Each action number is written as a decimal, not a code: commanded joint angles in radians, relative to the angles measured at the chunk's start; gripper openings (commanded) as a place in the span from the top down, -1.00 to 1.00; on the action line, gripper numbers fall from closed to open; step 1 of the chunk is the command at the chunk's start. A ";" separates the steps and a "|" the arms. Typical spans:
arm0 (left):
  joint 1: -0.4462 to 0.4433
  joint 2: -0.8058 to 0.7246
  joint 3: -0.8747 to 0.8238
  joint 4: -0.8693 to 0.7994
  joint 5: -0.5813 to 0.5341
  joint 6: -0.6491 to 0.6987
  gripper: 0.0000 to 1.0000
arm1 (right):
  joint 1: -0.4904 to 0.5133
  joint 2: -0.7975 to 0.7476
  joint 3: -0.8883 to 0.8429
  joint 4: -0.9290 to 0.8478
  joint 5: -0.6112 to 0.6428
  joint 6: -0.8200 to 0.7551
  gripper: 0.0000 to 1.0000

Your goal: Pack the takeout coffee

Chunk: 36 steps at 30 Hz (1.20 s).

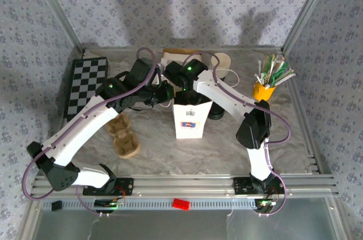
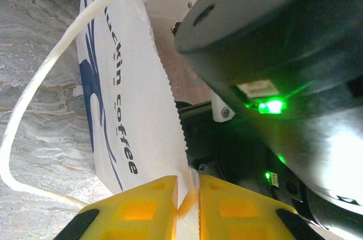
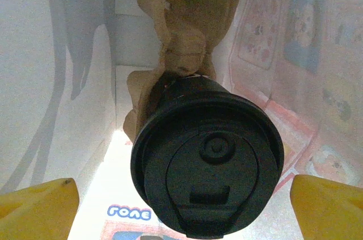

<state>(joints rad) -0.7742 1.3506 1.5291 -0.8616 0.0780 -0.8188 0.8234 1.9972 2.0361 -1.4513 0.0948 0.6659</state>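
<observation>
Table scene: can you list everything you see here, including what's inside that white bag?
paper bag: one, white, blue print, mid-table.
takeout coffee: one, black lid, inside bag.
cup carrier: one, brown, in bag with coffee.
spare carriers: count unclear, brown, left of bag.
checkerboard: one, black-white, far left.
stirrer cup: one, yellow, right rear.
cream cups: one stack, behind bag.
loose lids: count unclear, black, right of bag.
left fingers: two, yellow, pinching bag edge.
right fingers: two, yellow, open, flanking coffee.

Takeout coffee [image 3: 207,172] sits in bag [image 1: 190,122], w/ cardboard trays [image 1: 123,138] left of it & utensil cup [image 1: 264,89] behind-right.
</observation>
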 commanded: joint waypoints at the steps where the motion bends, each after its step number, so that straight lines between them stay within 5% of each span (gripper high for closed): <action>1: 0.000 0.013 0.023 -0.014 -0.011 0.012 0.66 | 0.006 0.006 0.033 -0.046 0.025 0.013 -0.94; 36: 0.001 -0.028 0.044 -0.008 -0.024 0.001 0.42 | 0.014 -0.018 0.199 -0.151 0.031 0.015 -0.92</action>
<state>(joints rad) -0.7742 1.3491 1.5440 -0.8642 0.0593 -0.8196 0.8299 1.9972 2.1967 -1.5505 0.1097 0.6659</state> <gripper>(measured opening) 0.286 0.965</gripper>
